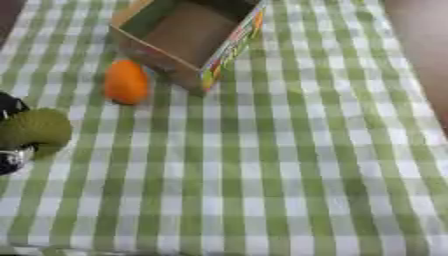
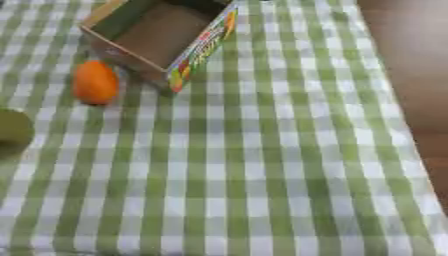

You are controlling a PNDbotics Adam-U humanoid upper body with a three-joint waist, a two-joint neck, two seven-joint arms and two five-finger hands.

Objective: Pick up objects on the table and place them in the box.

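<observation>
An open cardboard box with a colourful printed side stands at the top of the green checked table, and I see nothing inside it. An orange oval object lies on the cloth just left of the box's near corner, close to its wall. At the left edge is a green round object. Black parts of my left hand show above and below it, curled round it. Most of that hand is cut off by the view's edge. My right hand shows in no view.
The green and white checked cloth covers the table. The table's right edge runs along the brown floor. Nothing else lies on the cloth between the box and the near edge.
</observation>
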